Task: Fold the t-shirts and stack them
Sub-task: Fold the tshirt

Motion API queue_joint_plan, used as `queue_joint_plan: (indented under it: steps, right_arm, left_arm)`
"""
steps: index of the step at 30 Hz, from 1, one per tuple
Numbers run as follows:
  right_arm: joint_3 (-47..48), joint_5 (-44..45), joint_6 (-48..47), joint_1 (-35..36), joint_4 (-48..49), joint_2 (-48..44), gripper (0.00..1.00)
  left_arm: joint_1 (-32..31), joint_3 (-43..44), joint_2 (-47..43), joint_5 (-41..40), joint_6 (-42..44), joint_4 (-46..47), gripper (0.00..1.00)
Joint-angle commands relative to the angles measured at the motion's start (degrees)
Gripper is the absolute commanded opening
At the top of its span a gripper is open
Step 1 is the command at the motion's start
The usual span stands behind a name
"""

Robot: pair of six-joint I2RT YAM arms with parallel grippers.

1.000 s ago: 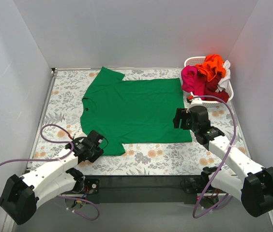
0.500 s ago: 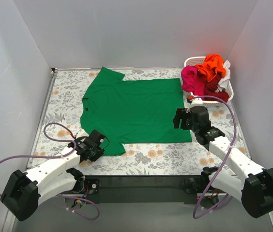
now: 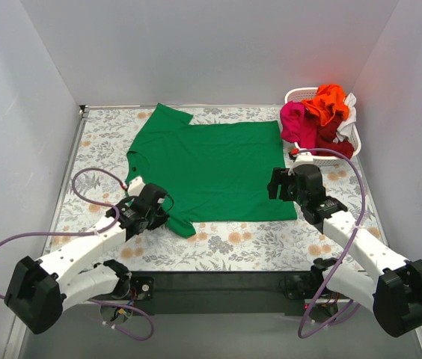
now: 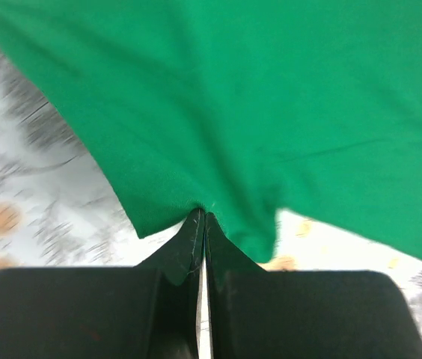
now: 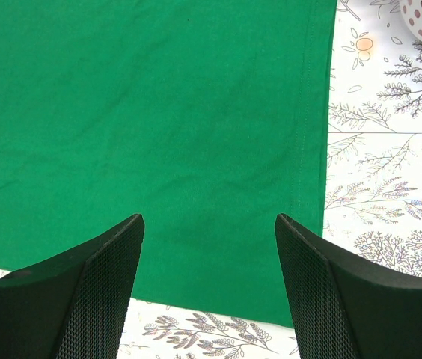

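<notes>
Green soft cloth forms the plain short-sleeved t-shirt [image 3: 211,168] that lies spread out on the floral-printed table [image 3: 256,243], its neckline toward the left, its straight hem toward the right, one sleeve at the far side and the other at the near side. Most of it lies flat. At the near sleeve the cloth is gathered into a small peak, and there the black two-finger left gripper [image 3: 164,213] is clenched on it. The left wrist view shows both fingers pressed tightly together with a fold of the sleeve's edge pinched between their tips, and the fabric puckers outward from that point.

On the right side, the black two-finger right gripper [image 3: 277,184] hangs over the shirt's near right corner, just inside the hem. Its fingers are spread wide apart and nothing sits between them. The right wrist view shows smooth green cloth and the stitched hem line under the gap; whether the tips touch the cloth I cannot tell.

At the far right corner of the table stands a white perforated plastic basket [image 3: 295,95], right beside the spread shirt. It is heaped with a crumpled orange shirt [image 3: 329,101] on top, a magenta pink shirt [image 3: 295,120] spilling over its left side, a dark red shirt [image 3: 334,138] at the near side and a white shirt [image 3: 349,112] against the right rim
</notes>
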Motion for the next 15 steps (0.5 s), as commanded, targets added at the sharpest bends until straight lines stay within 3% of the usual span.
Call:
queue_joint_plan:
  steps: [1, 12, 15]
  right_arm:
    - [1.0, 0.2, -0.2, 0.0, 2.0, 0.3, 0.65]
    - [1.7, 0.0, -0.3, 0.0, 1.9, 2.5, 0.65]
    - [1.7, 0.1, -0.3, 0.0, 1.9, 2.5, 0.65]
  left_arm:
    - [0.4, 4.6, 3.8, 1.3, 7.1, 6.4, 0.0]
    - [6.5, 9.5, 19.9, 4.3, 13.1, 21.6, 0.0]
    - [6.9, 11.1, 20.4, 1.0, 14.3, 24.5, 0.26]
